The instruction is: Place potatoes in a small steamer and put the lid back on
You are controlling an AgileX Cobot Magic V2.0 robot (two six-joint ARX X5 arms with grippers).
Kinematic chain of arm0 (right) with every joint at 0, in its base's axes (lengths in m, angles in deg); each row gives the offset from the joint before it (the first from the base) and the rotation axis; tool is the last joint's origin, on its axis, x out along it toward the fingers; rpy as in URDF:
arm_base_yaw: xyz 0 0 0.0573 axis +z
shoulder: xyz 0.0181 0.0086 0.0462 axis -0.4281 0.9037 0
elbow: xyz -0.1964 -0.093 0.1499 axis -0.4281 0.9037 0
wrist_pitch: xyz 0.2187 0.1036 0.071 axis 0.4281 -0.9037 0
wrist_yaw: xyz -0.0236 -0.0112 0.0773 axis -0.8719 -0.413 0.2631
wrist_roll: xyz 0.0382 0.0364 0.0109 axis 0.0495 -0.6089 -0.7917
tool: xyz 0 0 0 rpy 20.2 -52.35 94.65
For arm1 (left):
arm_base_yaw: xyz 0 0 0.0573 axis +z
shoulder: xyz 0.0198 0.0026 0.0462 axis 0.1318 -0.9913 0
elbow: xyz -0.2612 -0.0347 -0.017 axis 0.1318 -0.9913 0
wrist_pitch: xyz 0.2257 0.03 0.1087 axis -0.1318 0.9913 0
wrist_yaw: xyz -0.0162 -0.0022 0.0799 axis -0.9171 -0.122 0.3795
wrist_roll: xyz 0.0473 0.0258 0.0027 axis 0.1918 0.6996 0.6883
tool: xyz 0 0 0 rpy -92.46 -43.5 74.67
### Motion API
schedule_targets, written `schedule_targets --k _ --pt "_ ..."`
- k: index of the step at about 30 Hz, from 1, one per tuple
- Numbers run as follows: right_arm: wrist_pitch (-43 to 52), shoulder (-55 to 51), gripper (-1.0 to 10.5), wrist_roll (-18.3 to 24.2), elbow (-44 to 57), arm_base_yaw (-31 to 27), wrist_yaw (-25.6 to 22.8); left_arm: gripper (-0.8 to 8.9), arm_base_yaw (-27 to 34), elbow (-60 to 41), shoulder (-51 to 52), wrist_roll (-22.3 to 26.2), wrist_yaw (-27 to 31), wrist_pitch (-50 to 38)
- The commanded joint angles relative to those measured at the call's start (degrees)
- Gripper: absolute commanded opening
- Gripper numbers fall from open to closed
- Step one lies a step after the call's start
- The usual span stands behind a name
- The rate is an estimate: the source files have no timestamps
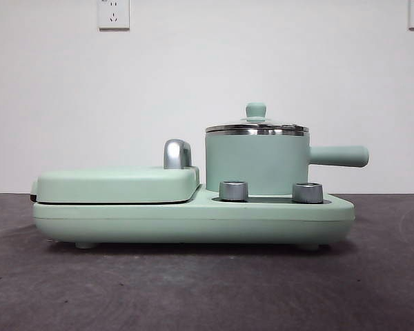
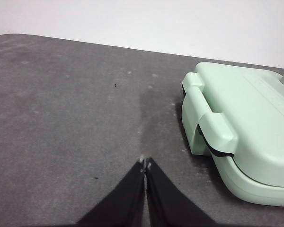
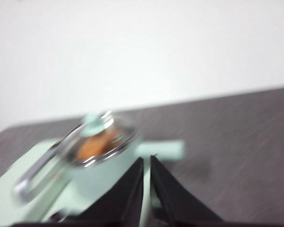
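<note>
The small steamer stands on the right half of a mint appliance base, with its side handle pointing right. The lid sits on the steamer, knob up. In the blurred right wrist view, the orange-brown potato shows through the glass lid, inside the steamer. My right gripper is shut and empty, apart from the pot and a little above it. My left gripper is shut and empty above the bare table. Neither gripper shows in the front view.
A flat mint hinged grill plate lies shut on the base's left half, with a steel handle at its right end. It also shows in the left wrist view. Two steel dials stand on the base's front. The table is dark grey.
</note>
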Motion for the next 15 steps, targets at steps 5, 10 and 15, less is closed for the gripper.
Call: schedule_targets --k 5,10,15 --pt "9.11 -6.01 0.2 2.45 12.13 -5.97 -6.84 0.06 0.11 -1.14 0.07 0.5 0.31 0.42" --pt "9.25 -6.69 0.2 9.68 16.76 -6.14 -8.98 0.06 0.11 -1.14 0.07 0.5 0.33 0.42" --pt "9.2 -6.75 0.2 12.74 20.81 -6.12 -7.45 0.06 0.11 -1.14 0.07 0.5 0.31 0.42"
